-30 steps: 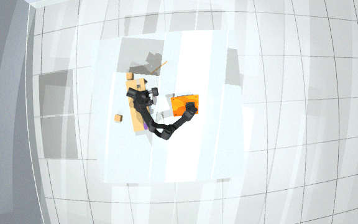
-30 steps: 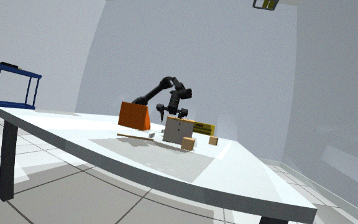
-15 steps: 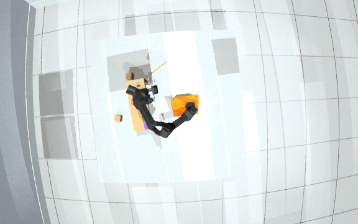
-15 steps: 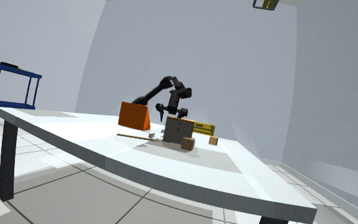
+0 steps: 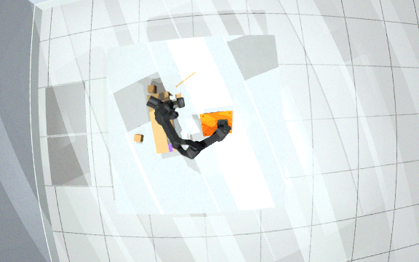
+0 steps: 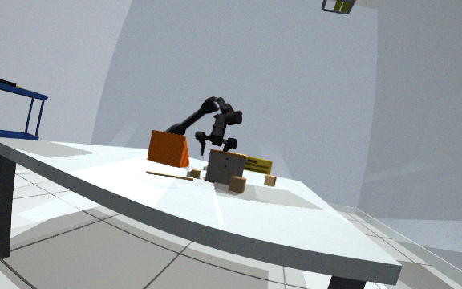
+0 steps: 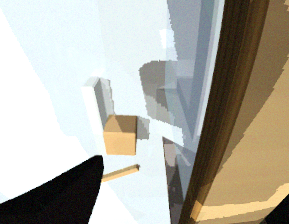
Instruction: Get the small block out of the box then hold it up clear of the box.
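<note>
The long tan-topped box [image 5: 158, 131] [image 6: 224, 168] [image 7: 251, 90] lies on the white table [image 5: 231, 175] [image 6: 255, 225]. A small purple thing [image 5: 170, 147] shows at the box's edge beside my arm; I cannot tell whether it is the block on the shelf. My gripper [image 5: 168, 100] [image 6: 215, 145] is open and empty. It hangs above one end of the box. In the wrist view my dark fingers fill the bottom corners, over the box's side edge.
Three loose tan cubes lie around the box: one cube [image 5: 178, 96] [image 6: 195, 173] [image 7: 120, 135] beside my gripper, another cube [image 5: 152, 89] [image 6: 237, 184] past the box's end, a third cube [image 5: 138, 137] [image 6: 270, 180] off its side. A thin stick [image 5: 185, 78] [image 6: 169, 175] [image 7: 120, 173] lies nearby. An orange wedge [image 5: 214, 120] [image 6: 168, 148] stands at the arm's base.
</note>
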Controlling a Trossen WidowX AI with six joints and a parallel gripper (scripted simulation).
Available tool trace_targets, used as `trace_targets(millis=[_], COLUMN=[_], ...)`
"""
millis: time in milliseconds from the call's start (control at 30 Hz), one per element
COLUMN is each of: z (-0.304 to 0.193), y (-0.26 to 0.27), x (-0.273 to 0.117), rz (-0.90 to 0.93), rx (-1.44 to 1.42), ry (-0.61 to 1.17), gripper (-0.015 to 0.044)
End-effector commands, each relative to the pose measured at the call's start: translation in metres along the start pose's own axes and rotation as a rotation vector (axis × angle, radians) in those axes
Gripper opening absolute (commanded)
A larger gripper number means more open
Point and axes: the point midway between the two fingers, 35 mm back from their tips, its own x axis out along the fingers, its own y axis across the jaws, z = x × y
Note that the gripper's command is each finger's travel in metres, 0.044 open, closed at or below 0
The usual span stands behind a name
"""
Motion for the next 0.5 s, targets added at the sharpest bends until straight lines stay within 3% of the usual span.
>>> trace_targets(millis=[0,67,267,400,467], z=[-0.012,-0.017,-0.018,-0.021,-0.023], y=[-0.001,0.0,-0.001,0.001,0.004], x=[-0.028,-0.052,-0.051,-0.05,-0.05], rz=[-0.006,-0.005,-0.017,-0.029,-0.035], rx=[0.0,0.001,0.009,0.278,0.494], ry=[0.009,0.006,0.009,-0.016,-0.039], gripper=[0.04,0.04,0.04,0.0295,0.0285])
